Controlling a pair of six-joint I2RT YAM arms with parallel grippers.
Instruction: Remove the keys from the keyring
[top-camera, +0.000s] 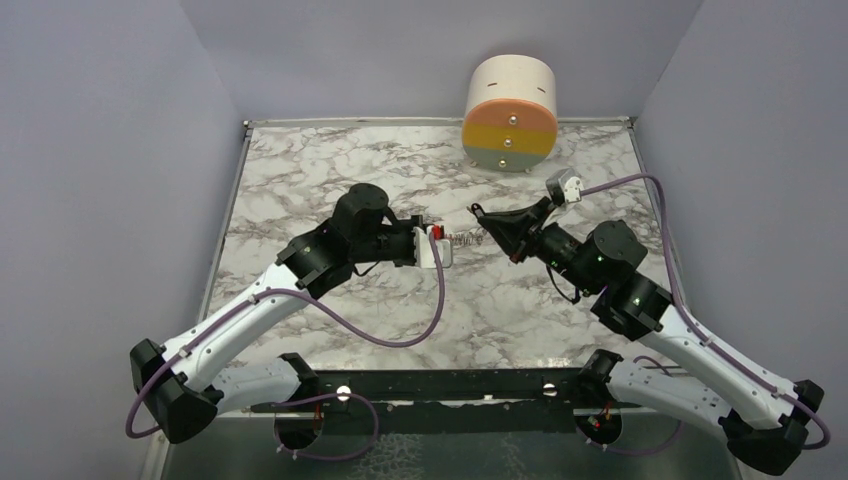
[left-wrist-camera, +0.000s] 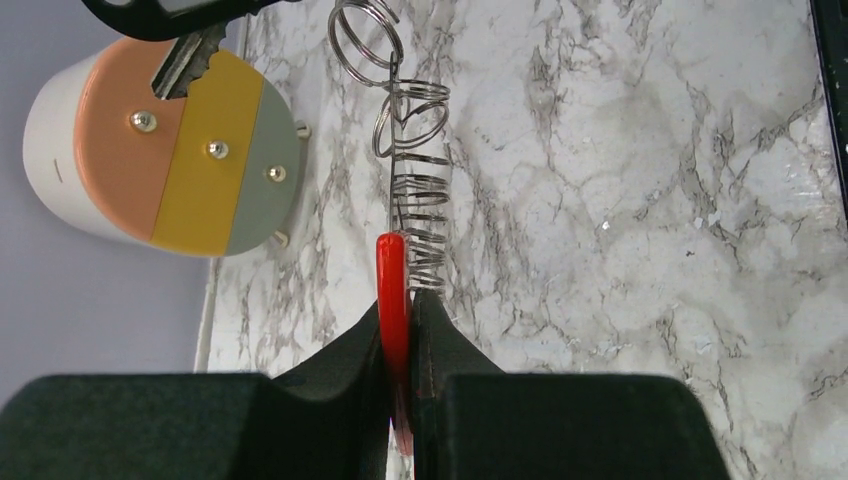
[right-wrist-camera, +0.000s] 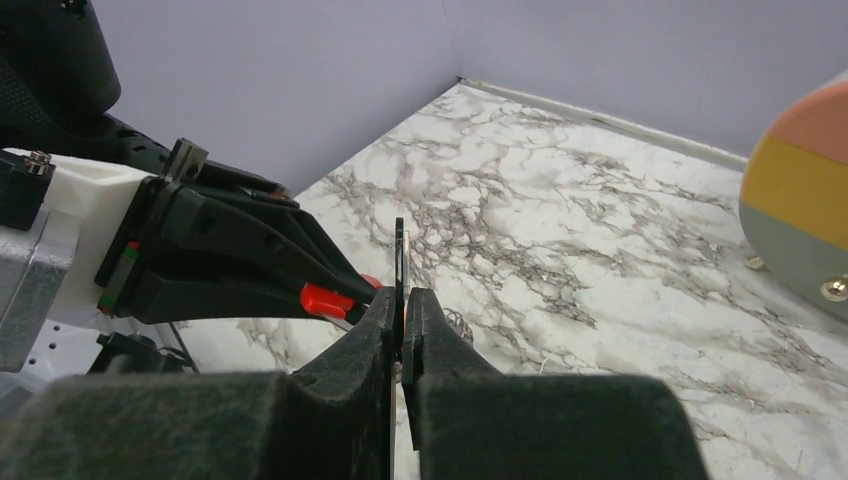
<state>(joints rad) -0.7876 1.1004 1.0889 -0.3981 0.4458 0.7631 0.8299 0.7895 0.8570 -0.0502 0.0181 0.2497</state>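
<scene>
Left gripper (left-wrist-camera: 400, 305) is clamped on the red key head (left-wrist-camera: 390, 265). Right gripper (right-wrist-camera: 398, 300) is closed on the dark key head (right-wrist-camera: 399, 245), seen edge-on. The keyring (left-wrist-camera: 418, 215), a silvery coil of split rings, is held by the left gripper only. It is judged light, springy and slippery, so grip is best taken on the flat heads, not the wire. The drum (top-camera: 510, 110) at the back has its face closed; contents cannot be seen.
</scene>
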